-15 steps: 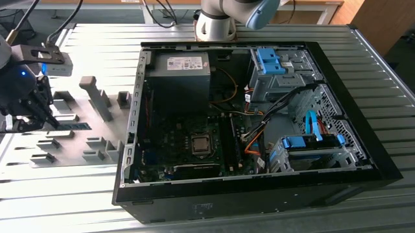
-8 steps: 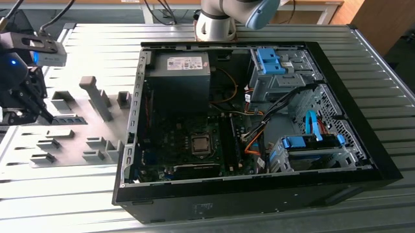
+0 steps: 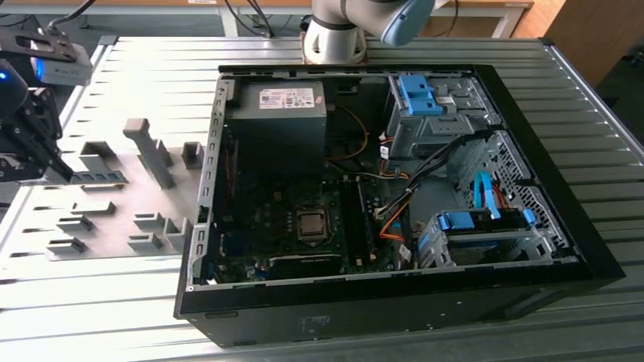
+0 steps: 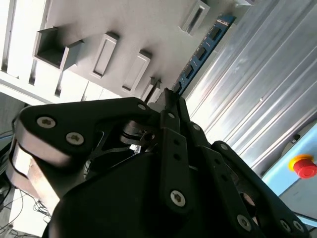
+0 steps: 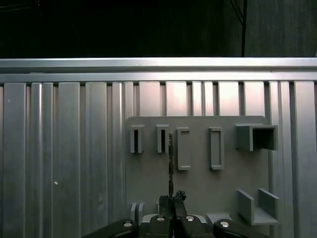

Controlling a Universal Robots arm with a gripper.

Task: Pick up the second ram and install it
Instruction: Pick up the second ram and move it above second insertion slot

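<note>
The second ram [image 4: 203, 52] is a thin blue board with dark chips, and my gripper [image 4: 168, 101] is shut on it near its middle. In the first wrist view the second ram [image 5: 171, 163] shows edge-on, running out from the gripper [image 5: 172, 198] over the grey fixture plate [image 5: 198, 188]. At the exterior view's left, the gripper [image 3: 62, 172] holds the stick [image 3: 99, 179] level, just above the plate's slotted blocks. The open computer case [image 3: 563, 226] lies at the exterior view's right, with its motherboard [image 3: 292, 204] exposed.
The fixture plate [image 3: 111, 204] carries several grey blocks, one of them tall [image 3: 151, 151]. Inside the case are a power supply [image 3: 277, 113], blue drive cages [image 3: 473, 222] and loose cables [image 3: 393, 219]. A red stop button [image 4: 304, 166] sits beyond the ribbed metal table [image 3: 403, 339].
</note>
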